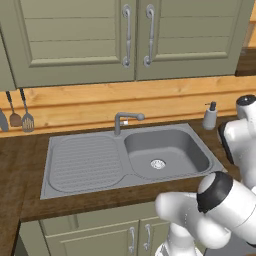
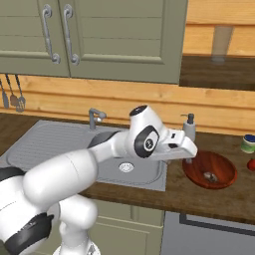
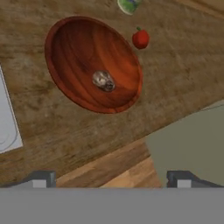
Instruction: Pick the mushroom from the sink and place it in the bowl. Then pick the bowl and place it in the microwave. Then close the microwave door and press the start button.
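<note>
The tiny greyish-tan mushroom [image 3: 103,81] lies inside the glossy reddish-brown bowl [image 3: 78,48] on the wooden counter, right of the grey sink [image 1: 185,150]. In the right base view the mushroom [image 2: 209,176] rests near the middle of the bowl [image 2: 221,167]. My gripper [image 2: 191,155] hovers above the counter just left of the bowl, beside the sink's right edge [image 2: 159,182]. In the hand view the gripper [image 3: 111,181] is open, holding nothing, with the bowl ahead of its fingertips [image 3: 41,179]. The sink basin is bare. The microwave and its door are out of view.
A soap dispenser [image 2: 189,127] stands behind the bowl by the wall. A small red fruit [image 3: 140,38] and a green jar [image 2: 247,143] sit past the bowl. The curved faucet [image 1: 125,120] rises behind the basin. Olive cabinet doors [image 1: 80,40] hang overhead.
</note>
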Robot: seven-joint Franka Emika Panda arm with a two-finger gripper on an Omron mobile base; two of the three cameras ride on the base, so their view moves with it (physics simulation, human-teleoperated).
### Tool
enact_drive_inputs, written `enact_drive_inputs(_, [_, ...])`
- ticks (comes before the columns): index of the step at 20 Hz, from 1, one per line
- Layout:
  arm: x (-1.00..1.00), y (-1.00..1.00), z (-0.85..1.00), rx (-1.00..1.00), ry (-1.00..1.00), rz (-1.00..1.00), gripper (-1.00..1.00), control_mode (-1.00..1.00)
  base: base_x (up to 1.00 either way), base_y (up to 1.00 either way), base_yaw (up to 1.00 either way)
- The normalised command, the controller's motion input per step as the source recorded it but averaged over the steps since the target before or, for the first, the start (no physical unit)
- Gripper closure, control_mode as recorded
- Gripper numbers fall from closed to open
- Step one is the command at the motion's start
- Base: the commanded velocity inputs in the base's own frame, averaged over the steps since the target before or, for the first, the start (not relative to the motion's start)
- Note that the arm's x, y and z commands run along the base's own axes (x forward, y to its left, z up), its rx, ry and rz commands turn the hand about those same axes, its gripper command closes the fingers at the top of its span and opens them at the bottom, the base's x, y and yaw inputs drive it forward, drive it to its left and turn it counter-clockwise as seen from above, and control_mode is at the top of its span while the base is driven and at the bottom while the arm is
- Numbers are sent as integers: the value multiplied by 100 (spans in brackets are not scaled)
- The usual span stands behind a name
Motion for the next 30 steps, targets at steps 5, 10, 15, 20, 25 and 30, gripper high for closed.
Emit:
enact_drive_inputs(5, [22, 1, 0, 9, 14, 12, -100, -100, 0, 0, 0])
enact_drive_inputs(10, [22, 5, -8, 14, 11, 16, -100, -100, 0, 0, 0])
enact_drive_inputs(15, [37, 13, -25, 13, 5, 13, -100, -100, 0, 0, 0])
enact_drive_inputs(20, [37, 1, -32, 11, 0, 11, -100, -100, 0, 0, 0])
enact_drive_inputs(25, [38, 0, -21, 1, 0, 4, -100, -100, 0, 0, 0])
enact_drive_inputs(30, [42, -1, -21, 0, 0, 0, -100, -100, 0, 0, 0])
